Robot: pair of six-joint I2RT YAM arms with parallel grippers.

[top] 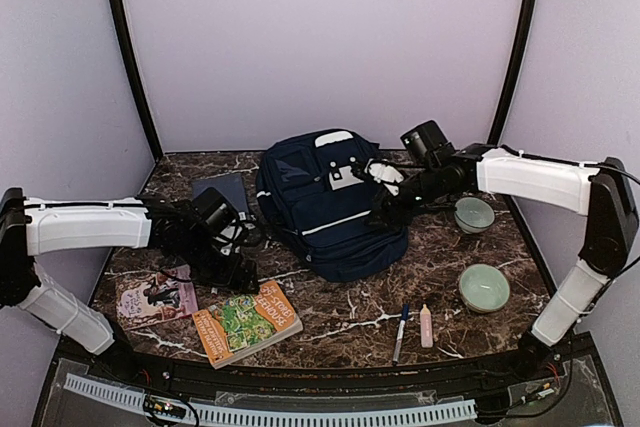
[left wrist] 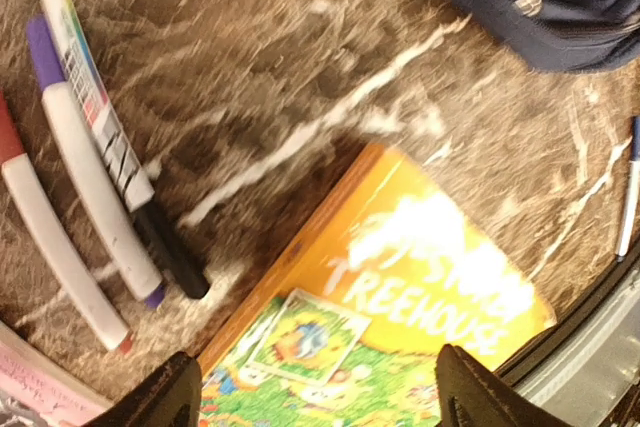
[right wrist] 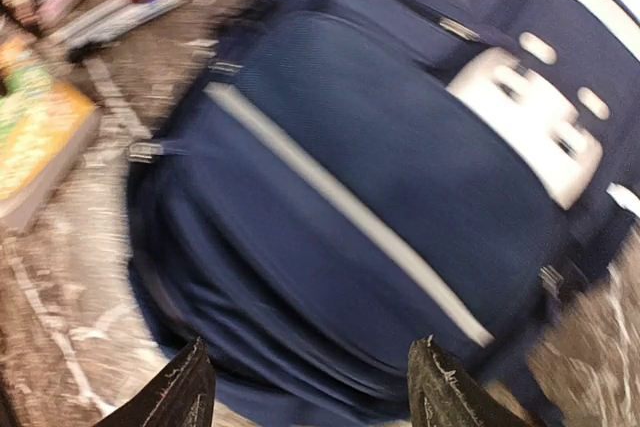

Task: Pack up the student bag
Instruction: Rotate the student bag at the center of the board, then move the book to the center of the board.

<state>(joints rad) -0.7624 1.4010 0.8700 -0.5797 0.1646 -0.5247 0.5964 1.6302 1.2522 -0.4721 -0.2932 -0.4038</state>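
Well, on the left, the left tool (left wrist: pixel 315 372) hangs low over the counter (left wrist: pixel 300 67). Its two fingers are spread wide and hold nothing. Three markers (left wrist: pixel 100 197) lie side by side just left of it, and the orange book (left wrist: pixel 420 287) lies right under it. A pink book (top: pixel 155 297) sits beside the orange one, and a dark blue book (top: pixel 222 190) lies further back. That makes three books.

In the middle, toward the back, lies the one student bag (top: pixel 330 202), flat on the counter and just beside the dark blue book. The right tool (right wrist: pixel 310 367) hangs over the bag's right side, also spread wide and holding nothing. That view is blurry, so I cannot tell if the bag is open.

I think the bag must be opened first. The right tool should come down straight on a zip tab (right wrist: pixel 458 29), pinch it in the middle of its fingers, and pull slowly along the zip.

On the right lie one pen (top: pixel 401 332), one small pink stick (top: pixel 426 325) and two green bowls (top: pixel 473 214).
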